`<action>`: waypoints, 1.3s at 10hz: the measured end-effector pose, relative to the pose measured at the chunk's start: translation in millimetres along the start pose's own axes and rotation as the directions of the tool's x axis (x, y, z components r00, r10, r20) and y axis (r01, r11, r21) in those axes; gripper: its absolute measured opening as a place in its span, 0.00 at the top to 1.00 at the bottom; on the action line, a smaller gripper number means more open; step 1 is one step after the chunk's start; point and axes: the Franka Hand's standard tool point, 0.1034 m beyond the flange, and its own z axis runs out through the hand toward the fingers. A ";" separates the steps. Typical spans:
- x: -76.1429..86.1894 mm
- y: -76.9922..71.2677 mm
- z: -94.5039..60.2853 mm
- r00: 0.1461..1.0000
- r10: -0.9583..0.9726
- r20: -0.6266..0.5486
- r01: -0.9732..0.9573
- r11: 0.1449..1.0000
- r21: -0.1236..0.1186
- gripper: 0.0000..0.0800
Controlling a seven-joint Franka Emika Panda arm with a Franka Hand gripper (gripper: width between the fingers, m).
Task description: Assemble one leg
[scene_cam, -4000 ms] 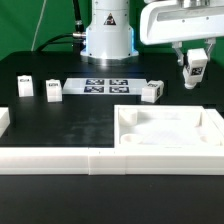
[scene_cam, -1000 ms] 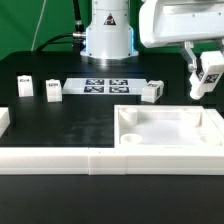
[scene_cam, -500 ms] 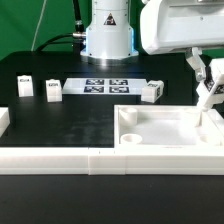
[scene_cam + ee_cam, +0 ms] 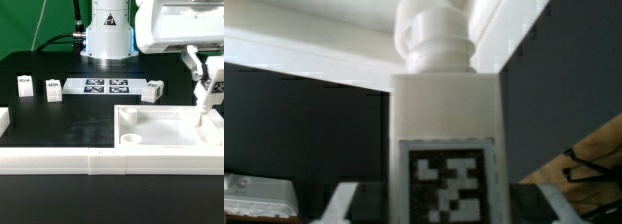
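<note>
My gripper [image 4: 207, 86] is shut on a leg [image 4: 205, 100], a small white block with a black-and-white tag. It holds the leg clearly tilted over the far right corner of the large white tray-like part [image 4: 170, 140], with the leg's lower end at or just above the rim. In the wrist view the leg [image 4: 445, 120] fills the middle between my gripper [image 4: 446, 205], tag facing the camera. Its round peg [image 4: 432, 40] points at the tray's white wall. Three more legs stand on the table [image 4: 25, 87], [image 4: 53, 90], [image 4: 151, 93].
The marker board [image 4: 108, 86] lies in front of the robot base [image 4: 107, 35]. A long white wall [image 4: 60, 160] runs along the table's front edge, with a short white block [image 4: 4, 120] at the exterior view's left.
My gripper has moved right with the leg, from mid-air to the tray's far right corner. The leg has tilted.
</note>
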 end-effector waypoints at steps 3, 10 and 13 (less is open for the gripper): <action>16.4 6.2 15.5 1.000 0.003 0.003 -0.003 1.000 0.002 0.64; 12.4 1.6 34.2 1.000 0.002 -0.024 -0.002 1.000 0.002 0.64; 11.5 -3.2 35.1 1.000 -0.002 -0.017 0.002 1.000 0.008 0.64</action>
